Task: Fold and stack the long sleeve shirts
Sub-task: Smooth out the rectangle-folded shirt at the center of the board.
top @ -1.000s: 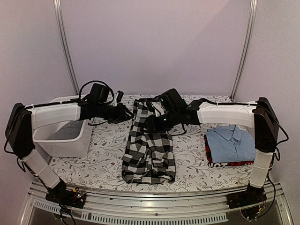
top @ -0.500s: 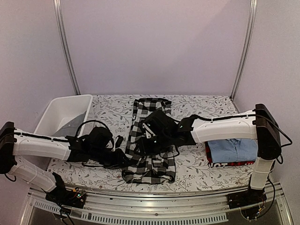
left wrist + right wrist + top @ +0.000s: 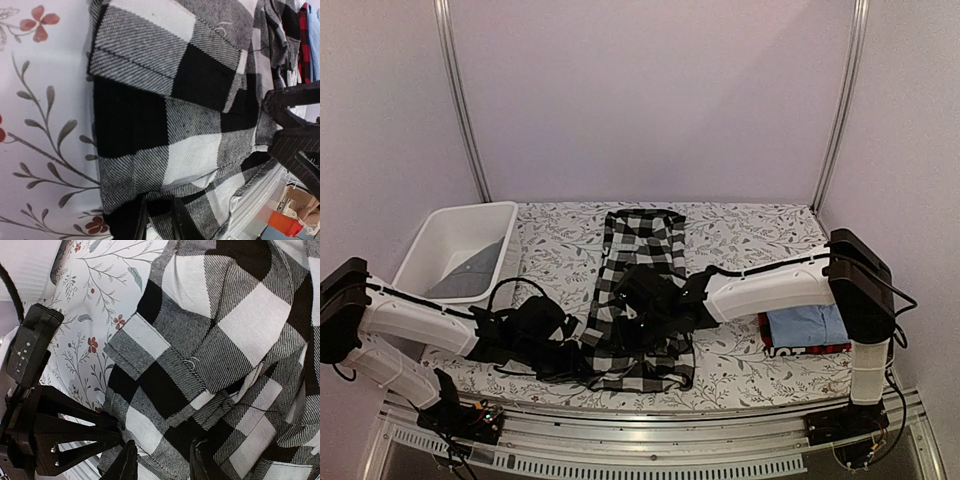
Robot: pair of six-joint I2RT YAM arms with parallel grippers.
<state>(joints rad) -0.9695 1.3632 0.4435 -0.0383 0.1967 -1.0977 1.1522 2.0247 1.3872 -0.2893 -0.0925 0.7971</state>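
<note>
Between tool tips: checked shirt [image 3: 640, 240] hem.
We rate it soft, limp; grip hem corners. Left tool [image 3: 159, 216] pinches it narrowly; right tool [image 3: 162, 460] straddles cloth, hold unclear.

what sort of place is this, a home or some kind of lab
Most likely a robotics lab cell, not a home: two robot arms bolted to a metal rail at the table's edge, bare walls with frame poles, and a checked shirt laid out for folding.
</note>
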